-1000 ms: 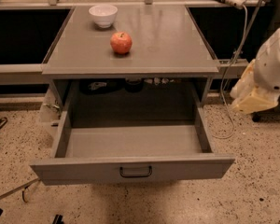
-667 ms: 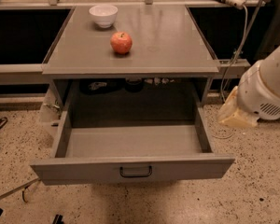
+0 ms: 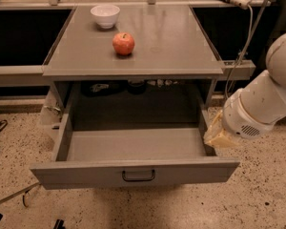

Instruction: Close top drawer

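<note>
Since the earlier frames the arm [image 3: 264, 101] has come down and moved in from the right. The gripper [image 3: 220, 136], which hung well apart from the cabinet, level with the right edge of the table top [image 3: 176, 42], now sits low against the right side of the top drawer [image 3: 76, 173]. Nothing else has shifted. The drawer is pulled out just as far as before, and the apple [image 3: 123, 43] and the bowl [image 3: 105, 15] keep their places.

The top drawer stands fully open below the table top, its deep tray bare inside and its front panel nearest the camera, over the speckled floor [image 3: 262, 199]. The small black handle [image 3: 138, 175] sits at the centre of that panel.

The gripper is a yellowish tip at the end of the white arm. It lies just beside the drawer's right wall, close behind the front right corner. It appears to touch or overlap the wall's top edge, though real contact is not certain from here. It is well apart from the handle, which lies off to its left along the front panel. How wide the gripper stands cannot be made out, and nothing is seen held in it.

The apple rests near the middle of the table top, and the bowl is by its back left corner.
</note>
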Robot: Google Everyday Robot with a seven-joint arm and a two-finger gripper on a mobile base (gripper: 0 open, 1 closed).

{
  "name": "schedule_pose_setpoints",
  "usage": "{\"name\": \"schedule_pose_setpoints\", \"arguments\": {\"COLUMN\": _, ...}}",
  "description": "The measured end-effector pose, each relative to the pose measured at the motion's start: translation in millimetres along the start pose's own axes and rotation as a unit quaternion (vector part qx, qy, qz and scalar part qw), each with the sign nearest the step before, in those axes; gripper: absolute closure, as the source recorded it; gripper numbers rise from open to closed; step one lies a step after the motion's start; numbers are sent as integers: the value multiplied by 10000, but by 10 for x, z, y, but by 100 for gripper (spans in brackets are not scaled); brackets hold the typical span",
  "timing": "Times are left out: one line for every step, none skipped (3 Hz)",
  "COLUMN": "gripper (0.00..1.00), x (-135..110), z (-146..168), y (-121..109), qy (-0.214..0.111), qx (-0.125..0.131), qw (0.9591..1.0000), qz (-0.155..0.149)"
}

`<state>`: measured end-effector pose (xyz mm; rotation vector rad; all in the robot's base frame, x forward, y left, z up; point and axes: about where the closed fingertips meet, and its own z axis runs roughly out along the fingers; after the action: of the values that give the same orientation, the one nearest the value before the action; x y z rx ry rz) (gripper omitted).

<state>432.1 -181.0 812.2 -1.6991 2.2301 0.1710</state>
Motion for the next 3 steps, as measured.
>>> {"name": "schedule_pose_setpoints", "arguments": {"gripper": 100, "x": 126, "z": -9, "y": 66, "qy": -103, "qx": -184, "qw": 9996, "qz": 182}}
{"name": "schedule_pose_setpoints", "arguments": {"gripper": 100, "x": 345, "z": 303, "y": 283, "qy": -497, "qx": -633, "qw": 9963, "qz": 294}}
{"name": "schedule_pose_setpoints", "arguments": {"gripper": 100, "x": 464, "z": 726, "y": 482, "qy": -924, "qx": -1108, "qw": 9895, "qz": 116}}
